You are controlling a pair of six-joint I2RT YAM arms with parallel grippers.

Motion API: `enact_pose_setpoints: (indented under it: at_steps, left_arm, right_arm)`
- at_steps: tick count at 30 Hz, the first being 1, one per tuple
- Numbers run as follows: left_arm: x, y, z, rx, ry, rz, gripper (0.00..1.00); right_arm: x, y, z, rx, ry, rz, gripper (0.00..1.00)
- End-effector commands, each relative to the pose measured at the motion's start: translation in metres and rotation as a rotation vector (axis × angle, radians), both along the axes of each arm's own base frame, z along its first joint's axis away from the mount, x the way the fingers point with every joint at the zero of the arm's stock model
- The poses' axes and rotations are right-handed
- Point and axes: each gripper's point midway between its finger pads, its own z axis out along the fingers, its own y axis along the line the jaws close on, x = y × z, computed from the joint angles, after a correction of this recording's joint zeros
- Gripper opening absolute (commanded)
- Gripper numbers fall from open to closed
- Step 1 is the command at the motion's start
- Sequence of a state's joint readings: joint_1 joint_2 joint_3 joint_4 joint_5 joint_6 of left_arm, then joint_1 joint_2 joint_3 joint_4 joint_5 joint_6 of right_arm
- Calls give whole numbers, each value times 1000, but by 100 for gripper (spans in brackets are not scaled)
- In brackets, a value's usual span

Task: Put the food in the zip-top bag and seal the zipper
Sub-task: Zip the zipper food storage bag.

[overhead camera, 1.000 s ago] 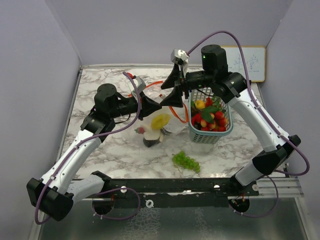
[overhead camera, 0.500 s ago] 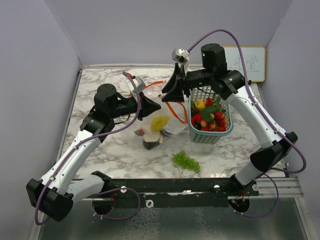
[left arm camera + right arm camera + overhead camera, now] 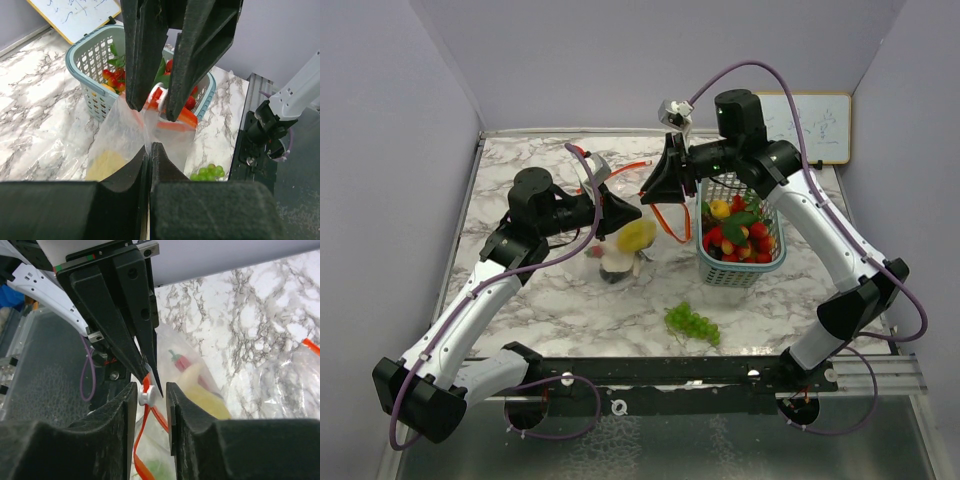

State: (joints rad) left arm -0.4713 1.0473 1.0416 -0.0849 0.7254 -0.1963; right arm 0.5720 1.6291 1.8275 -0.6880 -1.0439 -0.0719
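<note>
My left claw (image 3: 150,148) is clamped shut on the top edge of the zip-top bag (image 3: 117,137), which hangs at mid-frame in the top view. My right claw (image 3: 152,392) straddles the white slider (image 3: 145,397) on the zipper (image 3: 176,121); whether it pinches, I cannot tell. A yellow pepper (image 3: 637,236) sits inside the bag. To its right stands the teal basket (image 3: 740,275), with more food (image 3: 735,235) in it. Green grapes (image 3: 692,322) lie lower centre on the table (image 3: 560,310).

No text is legible; scribbles on the whiteboard (image 3: 815,125) are too small.
</note>
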Motion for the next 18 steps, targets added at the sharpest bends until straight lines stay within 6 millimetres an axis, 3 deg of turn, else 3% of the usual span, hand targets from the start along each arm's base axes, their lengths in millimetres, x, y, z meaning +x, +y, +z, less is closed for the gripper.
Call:
enact_pose_setpoints:
  at_steps: [1, 6, 12, 18]
  left_arm:
    - [-3, 3, 32, -45, -86, 12, 0]
    - [0, 5, 36, -45, -97, 30, 0]
    - [5, 12, 35, -15, -110, 84, 0]
    - [14, 23, 41, -12, -139, 175, 0]
  right_arm:
    - [-1, 3, -4, 4, 37, 26, 23]
    - [4, 0, -12, -30, 35, -15, 10]
    - [16, -13, -22, -50, 47, -61, 8]
    - [15, -19, -45, -81, 80, -54, 8]
